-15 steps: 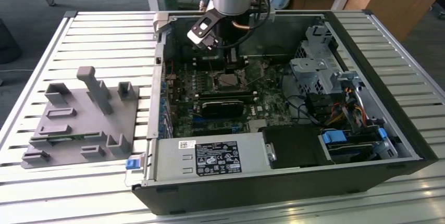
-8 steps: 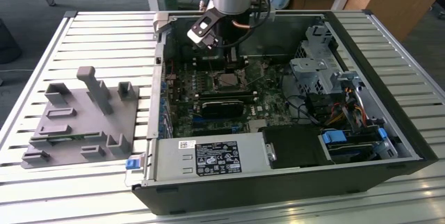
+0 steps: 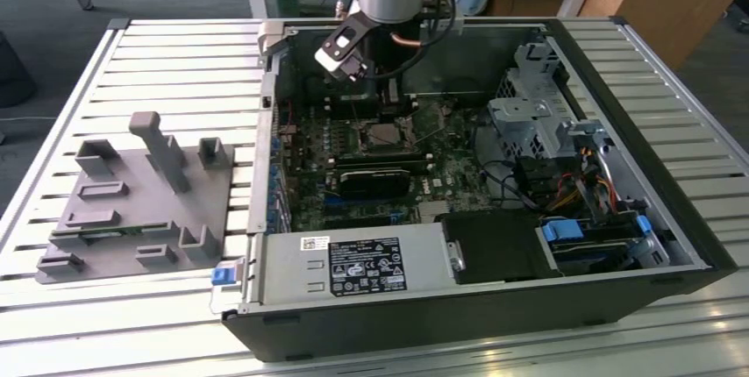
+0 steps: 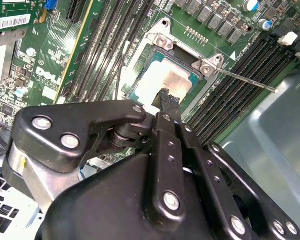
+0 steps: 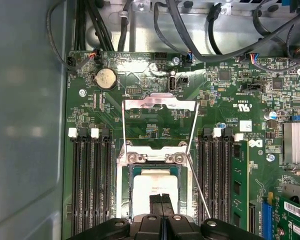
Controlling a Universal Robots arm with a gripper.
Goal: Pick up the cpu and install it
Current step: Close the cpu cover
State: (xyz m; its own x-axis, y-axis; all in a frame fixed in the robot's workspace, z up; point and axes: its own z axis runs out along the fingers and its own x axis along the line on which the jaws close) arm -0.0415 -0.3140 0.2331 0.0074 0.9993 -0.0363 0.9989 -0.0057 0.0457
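Looks largely done, with cpu (image 5: 155,182) lying flat in the socket (image 5: 124,195), claw (image 5: 161,197) pressed together, empty, just over the socket, and its load plate (image 5: 160,104) not yet closed.

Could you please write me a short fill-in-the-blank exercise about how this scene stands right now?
1. The cpu lies in the motherboard's ____.
2. The socket's metal load plate is swung ____.
3. The gripper is over the cpu with its fingers ____.
4. The grey tray lies at the exterior view's ____ of the computer case.
Missing words: socket; open; shut; left.
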